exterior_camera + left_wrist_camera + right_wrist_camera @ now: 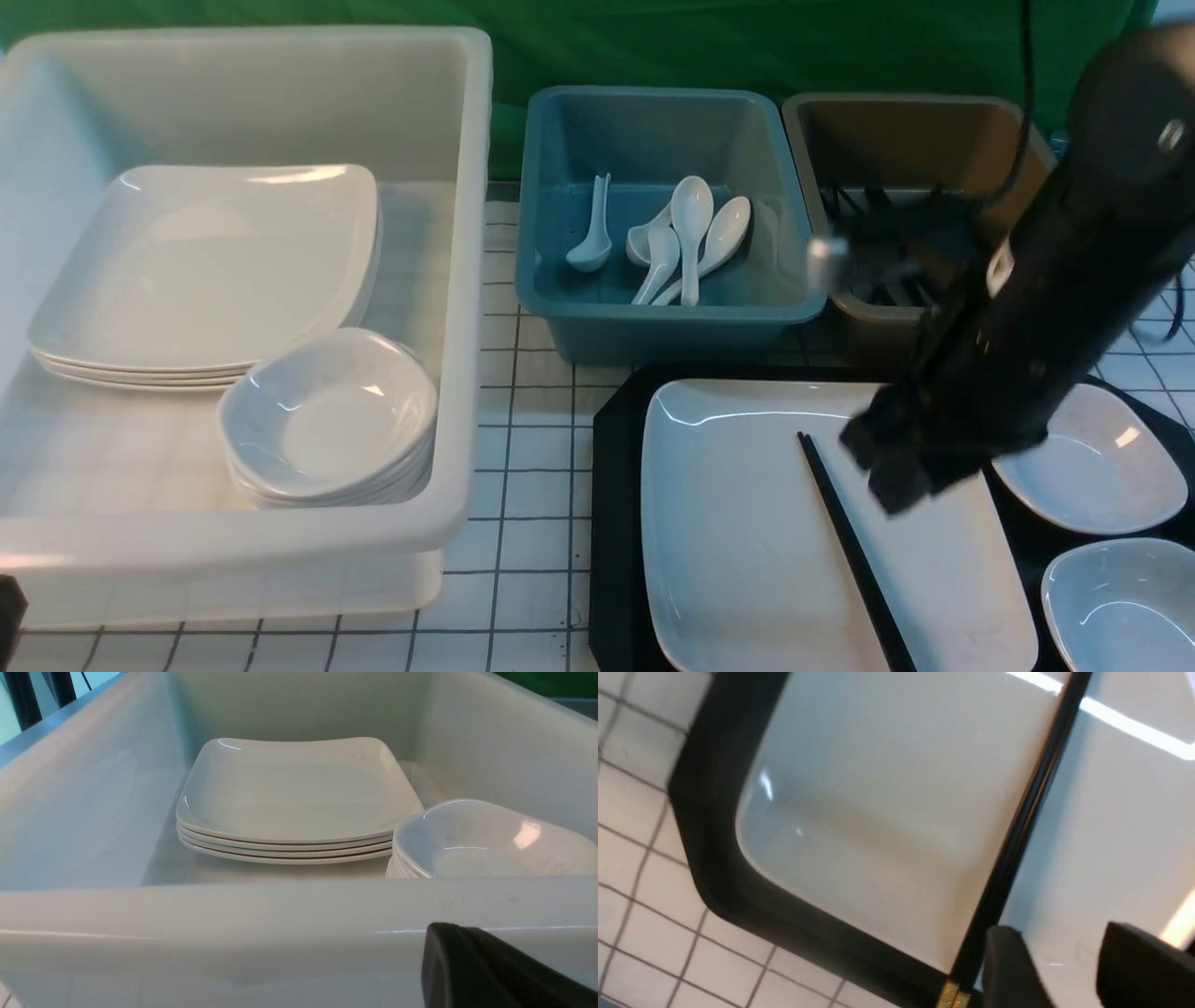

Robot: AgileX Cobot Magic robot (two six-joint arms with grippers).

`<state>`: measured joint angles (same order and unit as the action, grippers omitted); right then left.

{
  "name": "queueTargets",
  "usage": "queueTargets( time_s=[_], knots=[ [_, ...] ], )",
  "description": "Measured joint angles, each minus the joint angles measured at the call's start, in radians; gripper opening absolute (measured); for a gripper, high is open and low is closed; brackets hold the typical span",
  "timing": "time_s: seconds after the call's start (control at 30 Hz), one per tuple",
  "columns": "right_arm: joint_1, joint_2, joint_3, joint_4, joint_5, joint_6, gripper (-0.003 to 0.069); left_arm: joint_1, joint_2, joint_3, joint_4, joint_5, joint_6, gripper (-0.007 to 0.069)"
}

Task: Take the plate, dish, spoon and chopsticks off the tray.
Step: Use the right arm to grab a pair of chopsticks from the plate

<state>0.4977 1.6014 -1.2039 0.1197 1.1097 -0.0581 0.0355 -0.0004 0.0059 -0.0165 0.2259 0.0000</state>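
Chopsticks [848,541] diagonal on plate [747,523], far tips leaning toward blue tub [560,317]

It looks like a lab test setup, not a real kitchen: a green backdrop cloth [709,47] hangs behind a white gridded surface [532,467]. Tableware sits sorted in a white tub [280,93], a blue tub [653,327] and a brown tub [896,140].
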Motion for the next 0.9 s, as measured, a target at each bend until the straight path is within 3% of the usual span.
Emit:
queueTargets(
  time_s=[0.13, 0.37, 0.67, 0.77, 0.9],
  knots=[
    [0.010, 0.029, 0.151, -0.021, -0.145, 0.058, 0.0462, 0.000, 0.000, 0.000, -0.001, 0.000, 0.000, 0.0005],
    [0.003, 0.105, 0.209, -0.058, -0.223, 0.111, 0.0445, 0.000, 0.000, 0.000, -0.001, 0.000, 0.000, 0.0005],
    [0.002, 0.156, 0.209, -0.041, -0.288, 0.112, 0.0271, 0.000, 0.000, 0.000, -0.001, 0.000, 0.000, 0.0005],
    [0.002, 0.156, 0.209, -0.040, -0.285, 0.103, 0.0129, 0.000, 0.000, 0.000, -0.001, 0.000, 0.000, 0.0005],
    [0.002, 0.152, 0.209, -0.037, -0.250, 0.089, 0.0121, 0.000, 0.000, 0.000, -0.001, 0.000, 0.000, 0.0005]
  ],
)
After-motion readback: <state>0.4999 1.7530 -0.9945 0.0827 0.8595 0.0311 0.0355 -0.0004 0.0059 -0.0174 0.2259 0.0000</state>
